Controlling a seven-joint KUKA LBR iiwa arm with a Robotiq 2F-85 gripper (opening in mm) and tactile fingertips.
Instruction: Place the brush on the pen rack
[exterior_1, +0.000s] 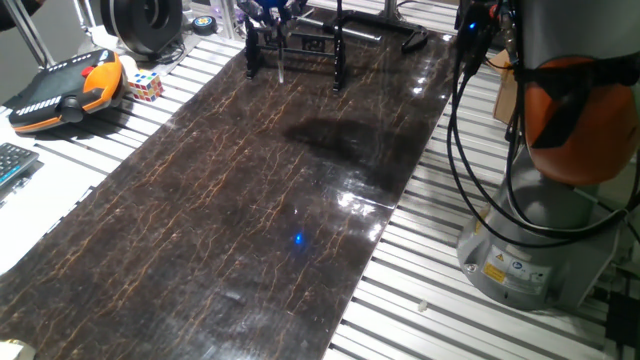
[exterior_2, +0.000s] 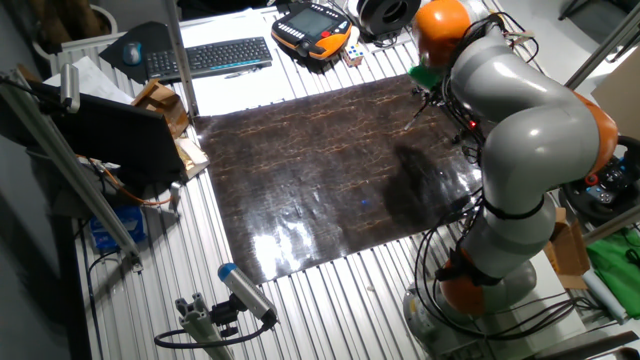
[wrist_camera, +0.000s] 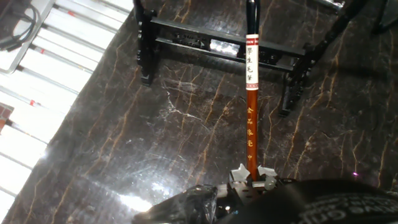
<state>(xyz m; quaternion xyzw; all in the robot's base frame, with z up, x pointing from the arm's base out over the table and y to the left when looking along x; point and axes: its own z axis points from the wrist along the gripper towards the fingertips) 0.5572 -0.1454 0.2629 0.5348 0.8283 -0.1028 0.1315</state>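
In the hand view my gripper (wrist_camera: 252, 176) is shut on the brush (wrist_camera: 250, 106), an orange-brown shaft with a white labelled band. It runs away from the fingers and its far end crosses the crossbar of the pen rack (wrist_camera: 186, 37). The rack is a black frame with upright posts standing on the dark marble board. In one fixed view the gripper (exterior_1: 270, 10) hangs over the pen rack (exterior_1: 338, 55) at the board's far end, with the brush (exterior_1: 281, 62) pointing down in front of the rack. The arm partly hides the gripper and rack in the other fixed view.
An orange teach pendant (exterior_1: 70, 90), a puzzle cube (exterior_1: 143, 85) and a big black spool (exterior_1: 145, 20) lie left of the rack. A keyboard (exterior_1: 10, 165) sits at the left edge. The robot base (exterior_1: 530, 240) and cables stand to the right of the marble board (exterior_1: 250, 220).
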